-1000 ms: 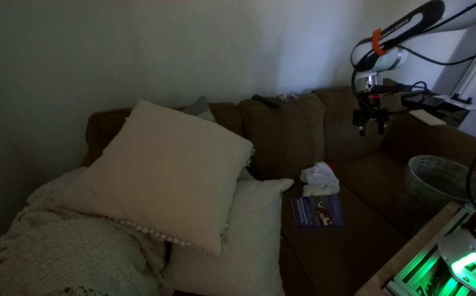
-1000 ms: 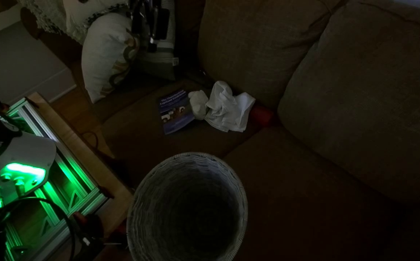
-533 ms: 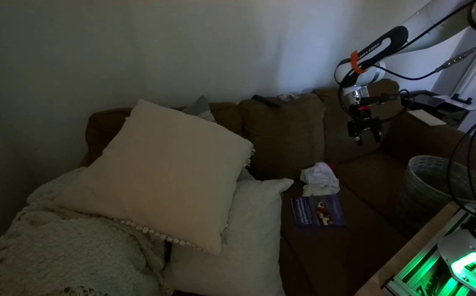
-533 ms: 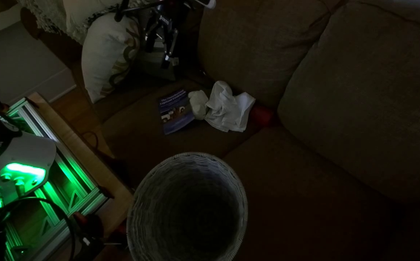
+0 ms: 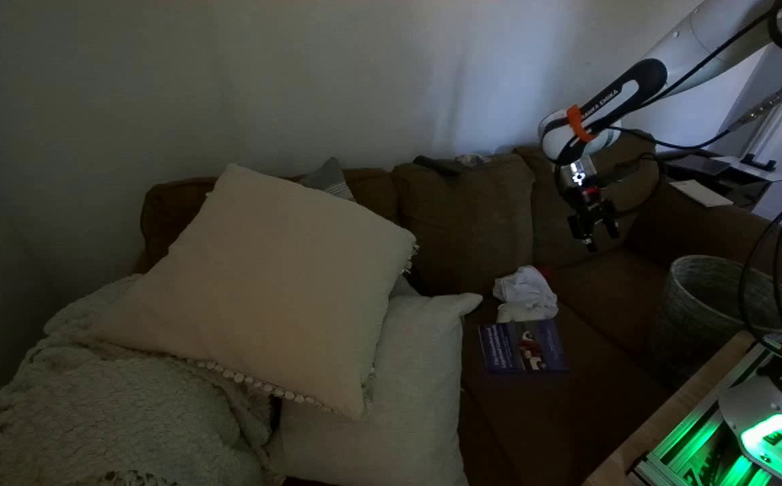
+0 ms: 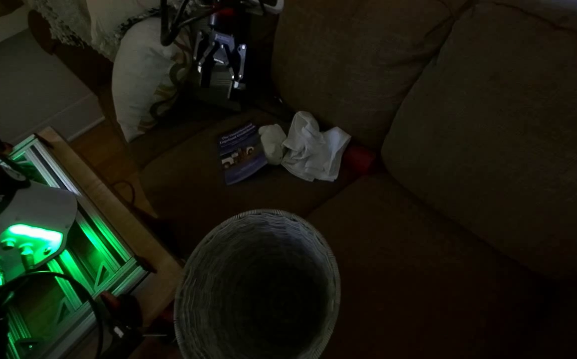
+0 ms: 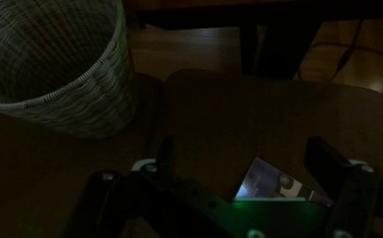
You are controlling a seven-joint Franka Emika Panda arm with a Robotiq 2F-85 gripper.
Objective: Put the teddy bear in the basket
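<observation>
Hand [image 5: 602, 241] spread above the sofa [image 5: 607, 378] in an exterior view.
In an exterior view, the teddy bear [image 6: 272, 144] lies between booklet [image 6: 241, 158] and white cloth [image 6: 313, 152], outside the basket [image 6: 204, 289]; in the wrist view, the basket stands at upper left.

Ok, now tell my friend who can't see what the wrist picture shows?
An open, empty gripper hangs over a dark brown couch seat, partly hiding a blue booklet. A woven basket fills the upper left, and wooden floor shows beyond the seat.
</observation>
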